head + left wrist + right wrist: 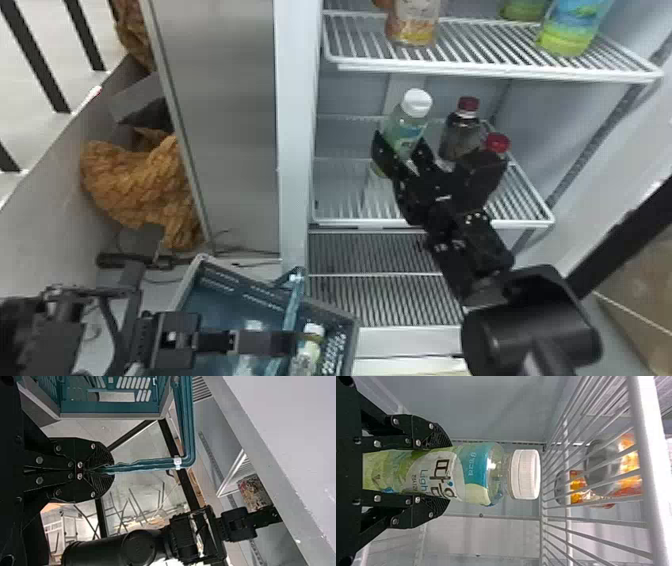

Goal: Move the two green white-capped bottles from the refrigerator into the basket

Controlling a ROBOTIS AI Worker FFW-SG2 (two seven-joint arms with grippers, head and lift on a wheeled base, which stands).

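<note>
In the head view my right gripper (400, 142) has its fingers either side of a green white-capped bottle (411, 120), upright over the fridge's middle shelf. In the right wrist view the right gripper (443, 473) presses both sides of this bottle (472, 473) below its white cap. Low in the head view, my left gripper (290, 343) is at the handle (296, 300) of the blue-green basket (354, 332). The left wrist view has the left gripper (107, 470) shut on that handle (150, 464). Another white-capped bottle (307, 350) lies inside the basket.
Two dark red-capped bottles (462, 132) stand right of the held bottle, partly behind my right gripper. Above is a wire shelf (490, 70) with an orange-labelled bottle (414, 25) and a blue-green one (572, 30). The fridge's side wall (295, 150) rises behind the basket.
</note>
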